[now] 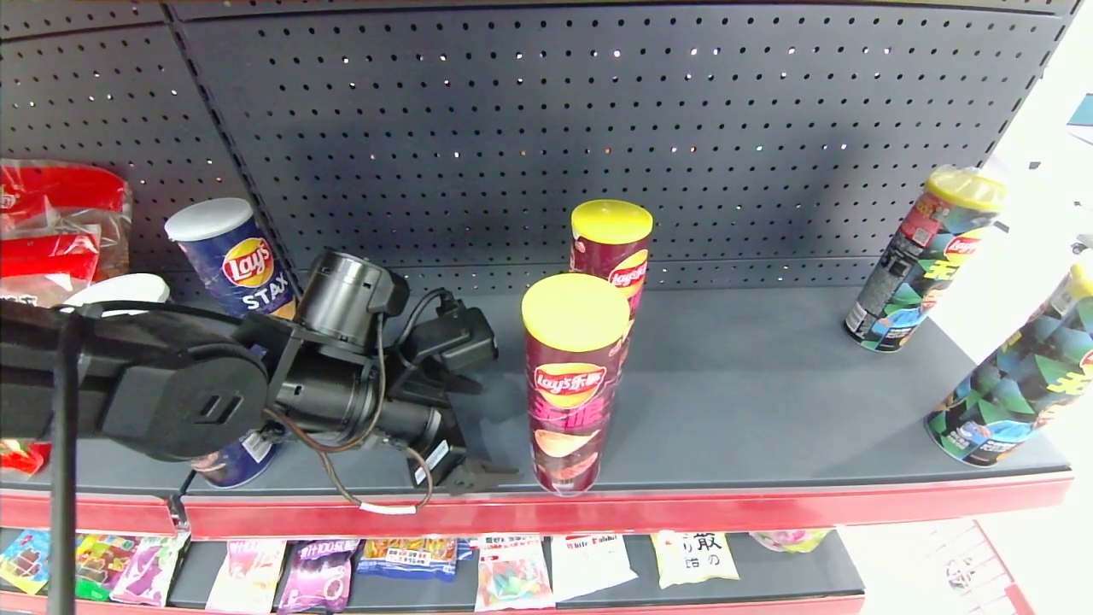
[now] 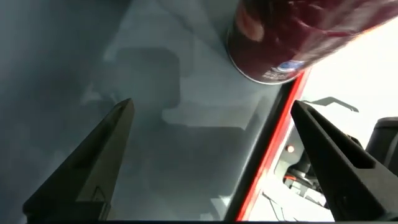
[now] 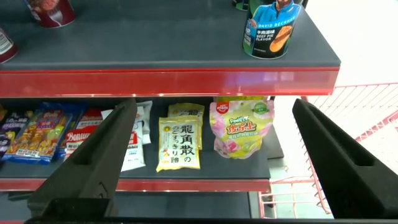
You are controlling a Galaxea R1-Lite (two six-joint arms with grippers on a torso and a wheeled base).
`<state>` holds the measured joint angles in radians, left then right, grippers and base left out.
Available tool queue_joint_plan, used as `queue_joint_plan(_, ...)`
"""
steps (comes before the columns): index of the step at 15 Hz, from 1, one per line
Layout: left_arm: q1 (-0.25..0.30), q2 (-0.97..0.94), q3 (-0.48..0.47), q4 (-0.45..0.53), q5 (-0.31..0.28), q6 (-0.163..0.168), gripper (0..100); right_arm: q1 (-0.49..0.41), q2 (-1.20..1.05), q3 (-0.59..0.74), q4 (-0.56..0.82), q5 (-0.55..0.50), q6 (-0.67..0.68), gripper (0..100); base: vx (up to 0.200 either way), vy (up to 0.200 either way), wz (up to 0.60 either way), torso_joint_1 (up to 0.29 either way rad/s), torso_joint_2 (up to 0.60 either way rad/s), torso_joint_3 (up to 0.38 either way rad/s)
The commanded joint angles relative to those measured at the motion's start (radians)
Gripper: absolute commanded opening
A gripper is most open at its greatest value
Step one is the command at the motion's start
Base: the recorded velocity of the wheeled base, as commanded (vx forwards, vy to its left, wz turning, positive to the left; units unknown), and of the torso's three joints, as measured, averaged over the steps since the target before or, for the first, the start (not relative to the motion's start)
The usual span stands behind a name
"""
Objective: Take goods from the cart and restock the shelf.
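Shelf [image 1: 734, 504] with a grey deck and a red front lip runs across the head view. Six chip cans stand upright on it. Two are maroon with yellow lids, mid-frame: the front maroon can [image 1: 570, 384] at the lip and the rear maroon can [image 1: 611, 248] just behind it. Two are blue with white lids at the left: one blue can [image 1: 232, 256] against the back panel and a second blue can [image 1: 237, 457] largely hidden by the left arm [image 1: 196, 401]. Two are dark patterned cans with yellow lids at the right: the far patterned can [image 1: 926, 260] and the near patterned can [image 1: 1016, 376]. Red bags [image 1: 51, 213] sit in the upper left. The left fingers [image 1: 482, 471] are spread apart just left of the front maroon can and hold nothing. A lower shelf [image 1: 786, 585] along the bottom of the frame carries a row of flat snack packets [image 1: 512, 571], too crowded to count surely.

In the left wrist view the two fingers stand wide apart above bare grey deck. The base of one maroon can is in the upper right of the frame, beside the red lip.

In the right wrist view the right fingers [image 3: 93, 162] are wide apart and empty, in front of the red lip. One patterned can stands at upper right and two can bases sit at upper left. Below, a yellow packet [image 3: 179, 143] and a pink packet [image 3: 242, 127] lie side by side. The red wire cart [image 3: 367, 93] shows at the right edge.
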<state>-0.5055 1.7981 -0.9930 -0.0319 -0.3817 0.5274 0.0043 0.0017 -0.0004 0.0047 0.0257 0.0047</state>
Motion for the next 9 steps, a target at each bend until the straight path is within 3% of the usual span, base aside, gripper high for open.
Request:
queue_joint_plan(1, -0.005, 0.018, -0.01, 0.0, 0.001, 0.0, 100, 0.0, 0.0, 0.0, 0.0, 0.0, 0.0, 100, 0.0, 0.0, 0.0, 0.0, 0.0, 0.0)
queue_joint_plan(9, -0.027, 0.08, -0.055, -0.034, 0.017, 0.0, 100, 0.0, 0.0, 0.0, 0.0, 0.0, 0.0, 100, 0.0, 0.0, 0.0, 0.0, 0.0, 0.0)
